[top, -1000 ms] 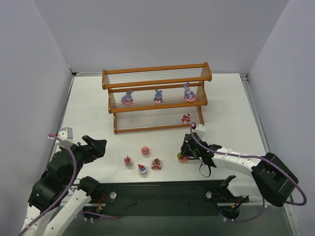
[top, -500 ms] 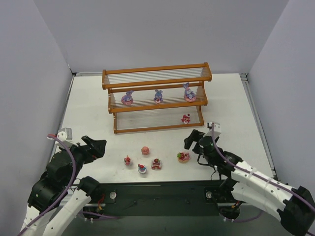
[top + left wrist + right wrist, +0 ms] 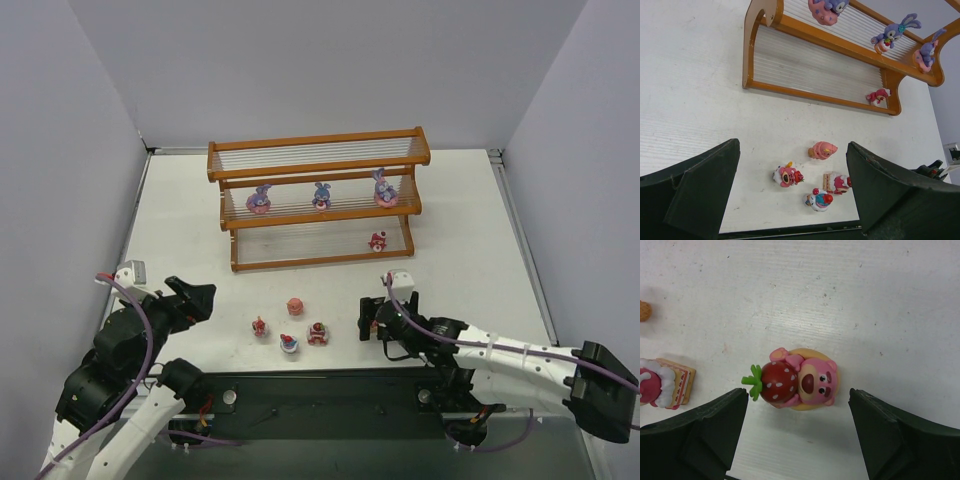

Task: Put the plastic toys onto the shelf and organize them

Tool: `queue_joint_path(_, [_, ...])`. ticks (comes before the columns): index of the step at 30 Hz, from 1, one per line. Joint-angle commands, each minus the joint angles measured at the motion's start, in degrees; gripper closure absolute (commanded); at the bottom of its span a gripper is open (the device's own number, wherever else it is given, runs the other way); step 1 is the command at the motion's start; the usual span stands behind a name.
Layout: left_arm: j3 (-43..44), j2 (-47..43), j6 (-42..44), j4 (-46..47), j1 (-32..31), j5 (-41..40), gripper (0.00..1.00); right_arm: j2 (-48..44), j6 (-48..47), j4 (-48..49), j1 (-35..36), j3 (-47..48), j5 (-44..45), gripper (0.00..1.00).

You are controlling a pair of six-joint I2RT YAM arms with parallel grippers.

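The shelf stands at the back, with three purple bunnies on its middle tier and a red-pink toy on the bottom tier. A pink bear toy holding a strawberry lies on the table. My right gripper is open and straddles the bear toy, with a gap on each side. In the top view this gripper covers most of that toy. Several more toys lie loose left of it. My left gripper is open, holds nothing, and sits to the left of them.
The left wrist view shows the shelf, a pink cone-shaped toy, a bear toy, a cake slice and a cupcake. The cake slice lies just left of the right gripper. The black base plate runs along the near edge.
The right gripper's jaws have opened wide. It drew back to the right, then came in over the strawberry bear toy, which stayed on the table. The left arm has not moved.
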Motion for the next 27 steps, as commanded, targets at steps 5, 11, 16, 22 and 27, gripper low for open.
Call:
queue_joint_path(5, [0.72, -0.25, -0.40, 0.07, -0.37, -1.20, 0.03, 10.80, 0.27, 2.53, 2.60, 3.07, 7.17, 0.14])
queue_joint_path(11, [0.63, 0.01, -0.40, 0.15, -0.46, -1.37, 0.03, 12.83, 0.80, 4.82, 2.96, 2.64, 8.40, 0.19])
queue_joint_path(16, [0.63, 0.19, -0.40, 0.16, -0.46, -1.46, 0.03, 13.09, 0.45, 6.05, 2.96, 3.33, 8.84, 0.47])
queue_joint_path(22, [0.54, 0.10, -0.40, 0.33, -0.46, -1.37, 0.03, 14.85, -0.87, 7.10, 2.69, 6.93, 11.21, 0.69])
queue_joint_path(27, [0.45, 0.19, -0.23, 0.51, -0.55, -1.37, 0.03, 18.27, -9.02, 10.60, -1.16, 14.04, 10.08, 0.71])
